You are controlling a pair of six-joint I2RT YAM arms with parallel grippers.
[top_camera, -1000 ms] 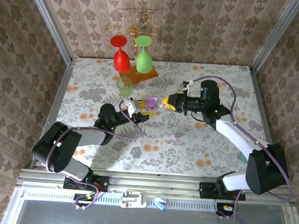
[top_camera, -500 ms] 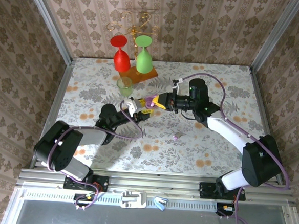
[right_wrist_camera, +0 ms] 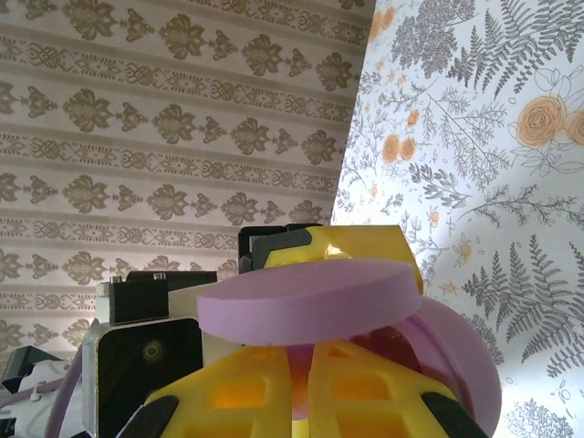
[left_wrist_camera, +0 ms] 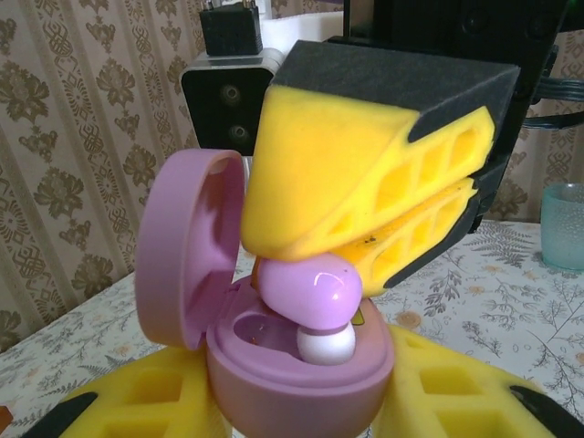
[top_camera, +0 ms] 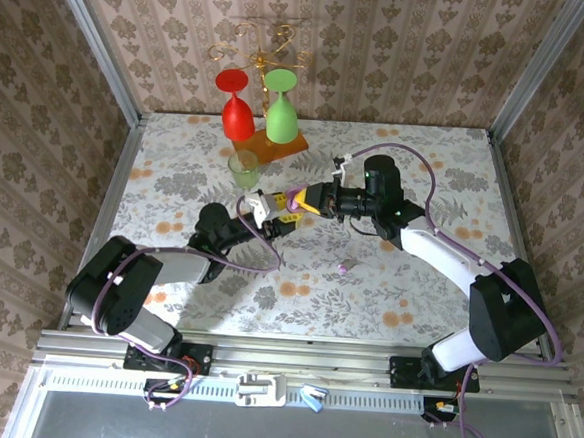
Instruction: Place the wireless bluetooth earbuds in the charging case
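My left gripper [left_wrist_camera: 301,415] is shut on the base of the purple oval charging case [left_wrist_camera: 292,374], whose lid [left_wrist_camera: 187,251] stands open. My right gripper [right_wrist_camera: 304,388] is shut on a lilac earbud [left_wrist_camera: 308,285]. Its white tip dips into the case's cavity. In the right wrist view the lid [right_wrist_camera: 310,299] lies across the fingers, with the earbud [right_wrist_camera: 302,379] pinched between them. From above, both grippers meet at the case [top_camera: 292,198] in the middle of the table. A second small lilac earbud [top_camera: 342,269] lies loose on the cloth to the near right.
An inverted red glass [top_camera: 237,115] and green glass [top_camera: 281,113] hang from a gold rack on a wooden base [top_camera: 273,149] at the back. A pale green tumbler [top_camera: 243,168] stands just behind the left gripper. Wallpapered walls enclose the table.
My right gripper has moved left with the earbud, from beside the case to right over its open cavity. The left arm holds the case almost still.
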